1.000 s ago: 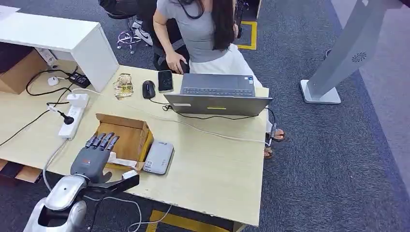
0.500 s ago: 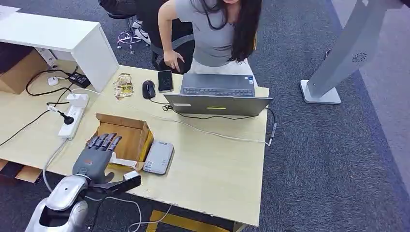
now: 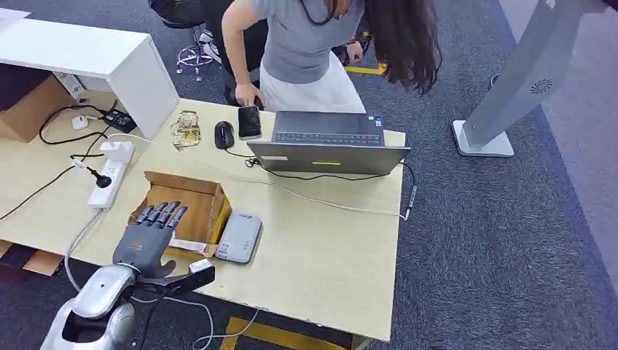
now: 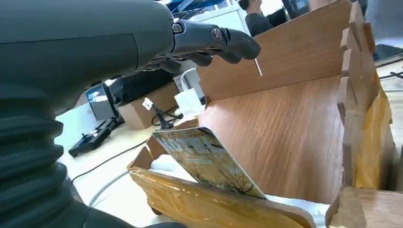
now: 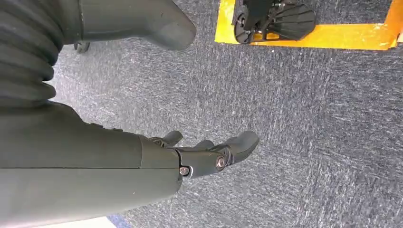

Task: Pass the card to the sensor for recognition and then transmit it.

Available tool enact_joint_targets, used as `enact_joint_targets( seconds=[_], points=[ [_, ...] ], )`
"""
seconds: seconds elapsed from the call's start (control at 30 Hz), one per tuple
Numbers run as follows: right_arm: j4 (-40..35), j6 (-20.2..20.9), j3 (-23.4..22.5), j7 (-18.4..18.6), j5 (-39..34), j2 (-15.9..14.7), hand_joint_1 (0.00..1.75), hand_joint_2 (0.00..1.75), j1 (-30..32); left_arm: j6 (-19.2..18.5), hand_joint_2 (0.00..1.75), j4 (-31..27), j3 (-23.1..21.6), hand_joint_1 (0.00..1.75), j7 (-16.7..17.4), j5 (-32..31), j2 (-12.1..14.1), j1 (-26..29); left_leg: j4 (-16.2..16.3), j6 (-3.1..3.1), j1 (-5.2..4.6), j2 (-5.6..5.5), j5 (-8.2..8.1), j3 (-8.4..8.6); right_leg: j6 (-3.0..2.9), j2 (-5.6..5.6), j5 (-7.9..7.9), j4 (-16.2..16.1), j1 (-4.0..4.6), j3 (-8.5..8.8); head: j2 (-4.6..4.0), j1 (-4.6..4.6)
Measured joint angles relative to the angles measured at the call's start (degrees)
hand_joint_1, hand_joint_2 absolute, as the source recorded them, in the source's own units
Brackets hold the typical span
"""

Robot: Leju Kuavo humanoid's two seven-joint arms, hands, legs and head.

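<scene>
Nothing is done yet: the card [image 4: 209, 164] leans ungrasped in the box [image 3: 198, 206] under the spread, empty left hand [image 3: 149, 237], so pickup, sensor [image 3: 239, 238] pass and handover remain.

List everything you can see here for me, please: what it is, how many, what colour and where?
table: one, pale wood, centre.
cardboard box: one, brown, near table edge.
card: one, patterned, leaning inside the box.
card reader: one, grey, right of the box.
laptop: one, grey, far side.
mouse: one, black, left of the laptop.
phone: one, black, beside the mouse.
power strip: one, white, left.
cabinet: one, white, far left.
kiosk stand: one, grey, on the carpet.
person: one, grey top, behind the table.
left hand: grey, open over the box.
right hand: dark, open above the carpet.
</scene>
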Motion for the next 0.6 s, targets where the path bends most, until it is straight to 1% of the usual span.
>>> enact_joint_targets(
  seconds=[0.03,0.07,0.37,0.6],
  points=[
    [-0.1,0.0,0.0,0.0,0.0,0.0,0.0,1.75,0.0,0.0,1.75,0.0,0.0,0.0,0.0,0.0,0.0,0.0,0.0,0.0,0.0,0.0,0.0,0.0,0.0,0.0,0.0,0.0,0.0,0.0,0.0,0.0],
    [-0.1,0.0,0.0,0.0,0.0,0.0,0.0,1.75,0.0,0.0,1.75,0.0,0.0,1.75,0.0,0.0,0.0,0.0,0.0,0.0,0.0,0.0,0.0,0.0,0.0,0.0,0.0,0.0,0.0,0.0,0.0,0.02],
    [-0.2,0.2,0.0,0.0,0.0,0.0,0.0,1.75,0.0,-1.7,1.75,0.0,-0.2,1.75,-0.5,2.4,0.1,0.4,0.0,0.0,0.0,0.0,0.0,0.0,0.0,0.0,0.0,0.0,0.0,0.0,0.0,0.02],
    [-0.3,0.2,0.0,0.0,0.0,0.0,0.0,1.75,0.0,-2.0,1.75,0.0,-0.2,1.75,-0.6,3.0,0.2,0.5,0.0,0.0,0.0,0.01,0.0,0.0,0.0,0.01,0.0,0.0,0.0,0.0,0.0,0.0]
  ],
)
